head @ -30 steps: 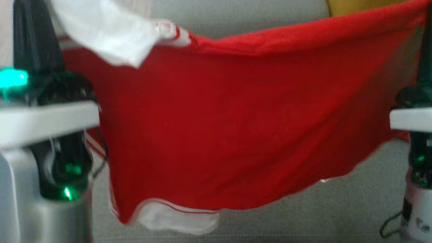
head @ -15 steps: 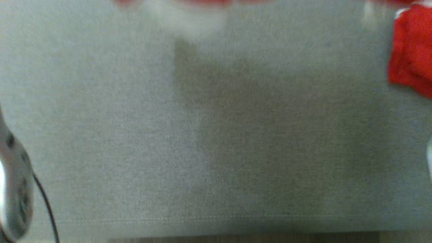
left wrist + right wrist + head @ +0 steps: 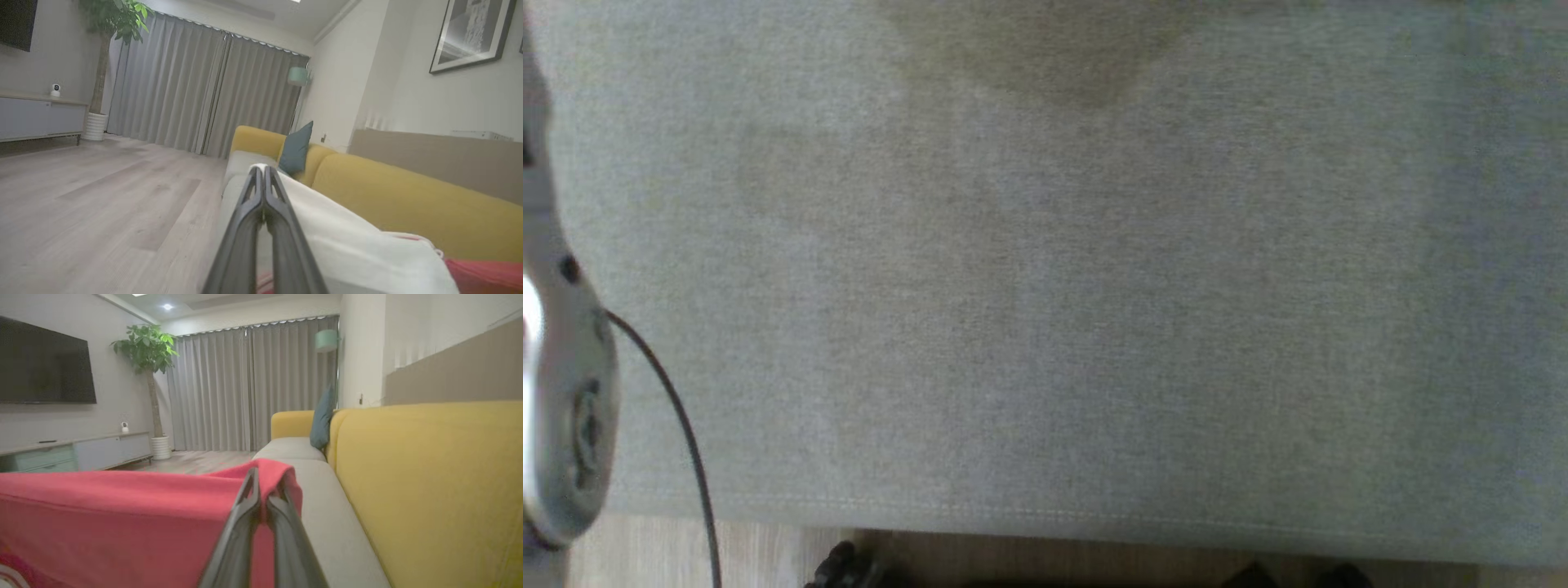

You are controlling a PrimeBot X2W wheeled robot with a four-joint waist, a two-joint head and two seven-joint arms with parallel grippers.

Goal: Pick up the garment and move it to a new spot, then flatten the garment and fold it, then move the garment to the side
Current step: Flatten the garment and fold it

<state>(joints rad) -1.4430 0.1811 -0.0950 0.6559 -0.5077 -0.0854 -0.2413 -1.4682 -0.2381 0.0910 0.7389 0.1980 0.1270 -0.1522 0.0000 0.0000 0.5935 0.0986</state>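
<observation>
Garment (image 3: 122,514) lifted, not yet laid down.
My left pincer (image 3: 261,169) is clamped on its white part and my right pincer (image 3: 261,473) on its red edge, the cloth stretched between them over the grey sofa seat (image 3: 1045,286). Placing, flattening, folding and moving aside remain, I judge.

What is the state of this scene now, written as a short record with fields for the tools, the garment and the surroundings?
left tool: shut on the white part of the garment
right tool: shut on a red edge of the garment
garment: red with a white part, hanging from both tools
sofa: yellow back, grey seat, teal cushion at far end
room: grey curtains, potted plant, television
</observation>
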